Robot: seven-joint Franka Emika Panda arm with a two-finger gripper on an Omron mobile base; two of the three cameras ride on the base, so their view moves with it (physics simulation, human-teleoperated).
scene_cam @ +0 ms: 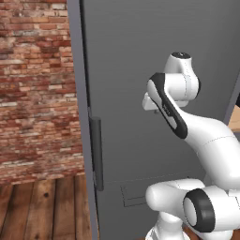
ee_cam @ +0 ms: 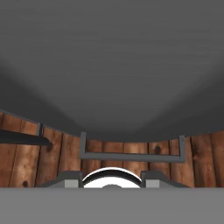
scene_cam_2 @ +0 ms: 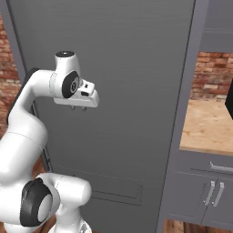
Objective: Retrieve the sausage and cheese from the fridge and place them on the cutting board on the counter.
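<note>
The fridge (scene_cam: pixel 154 93) stands shut, its dark bar handle (scene_cam: pixel 96 152) on the door's left edge. The gripper (scene_cam_2: pixel 78 108) hangs pointing down just before the door, right of and above the handle, grasping nothing; how far its jaws are parted cannot be told. The tabletop (scene_cam_2: pixel 207 127) lies to the right, beside a brick wall (scene_cam: pixel 35 89).

Red-brown brick wall (scene_cam: pixel 33 84) at left, again behind worktop at right. Warm brown wooden plank floor (scene_cam: pixel 42 208) below. Dark grey lower cabinet doors with metal handles (scene_cam_2: pixel 214 193). Even, flat light.
</note>
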